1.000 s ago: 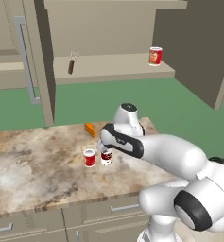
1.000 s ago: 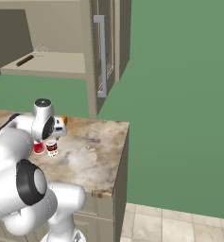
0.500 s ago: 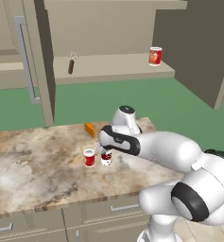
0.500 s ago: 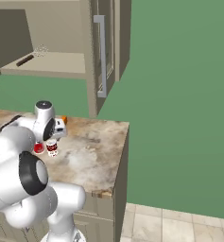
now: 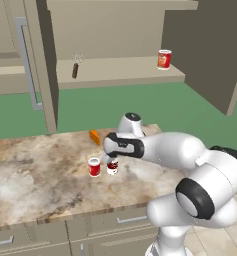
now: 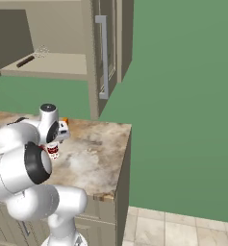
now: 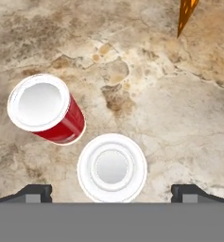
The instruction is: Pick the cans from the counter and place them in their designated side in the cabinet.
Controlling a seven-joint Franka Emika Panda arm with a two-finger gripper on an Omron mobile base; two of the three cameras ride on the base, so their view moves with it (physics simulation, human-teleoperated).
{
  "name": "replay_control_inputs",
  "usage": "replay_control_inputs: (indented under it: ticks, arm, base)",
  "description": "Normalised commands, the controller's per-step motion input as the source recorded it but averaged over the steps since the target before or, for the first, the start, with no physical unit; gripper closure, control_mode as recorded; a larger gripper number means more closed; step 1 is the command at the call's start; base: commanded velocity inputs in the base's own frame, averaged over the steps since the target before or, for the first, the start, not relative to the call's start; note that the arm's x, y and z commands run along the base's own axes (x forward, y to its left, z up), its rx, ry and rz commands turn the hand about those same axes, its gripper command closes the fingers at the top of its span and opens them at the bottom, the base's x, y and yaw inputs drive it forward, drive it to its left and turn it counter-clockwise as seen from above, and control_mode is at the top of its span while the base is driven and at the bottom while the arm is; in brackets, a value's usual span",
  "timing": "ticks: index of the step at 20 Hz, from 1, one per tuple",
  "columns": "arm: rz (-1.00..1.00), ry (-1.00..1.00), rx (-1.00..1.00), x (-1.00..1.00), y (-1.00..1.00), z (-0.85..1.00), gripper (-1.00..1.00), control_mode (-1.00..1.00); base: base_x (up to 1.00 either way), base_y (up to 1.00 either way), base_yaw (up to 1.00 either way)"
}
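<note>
Hovering directly above the maroon-and-white can (image 7: 112,168), the gripper (image 7: 112,193) had its fingers spread wide, one on each side, touching nothing. That can stood upright on the counter (image 5: 35,170), just right of the red can (image 5: 94,167). An orange-red can (image 5: 164,59) sat on the cabinet shelf (image 5: 115,72).

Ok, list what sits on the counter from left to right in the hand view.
Bright red can → white-topped can, sitting between the open end effector's fingertips → orange wedge tip at the top right.
</note>
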Motion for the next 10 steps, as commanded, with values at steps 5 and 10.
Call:
replay_control_inputs:
  ticks: [5, 10]
  arm:
    - [0.04, 0.00, -0.01, 0.10, 0.09, -0.16, -1.00, -1.00]
    - [0.04, 0.00, -0.01, 0.12, 0.07, -0.12, -1.00, -1.00]
  base:
    - [0.00, 0.00, 0.00]
    - [0.00, 0.00, 0.00]
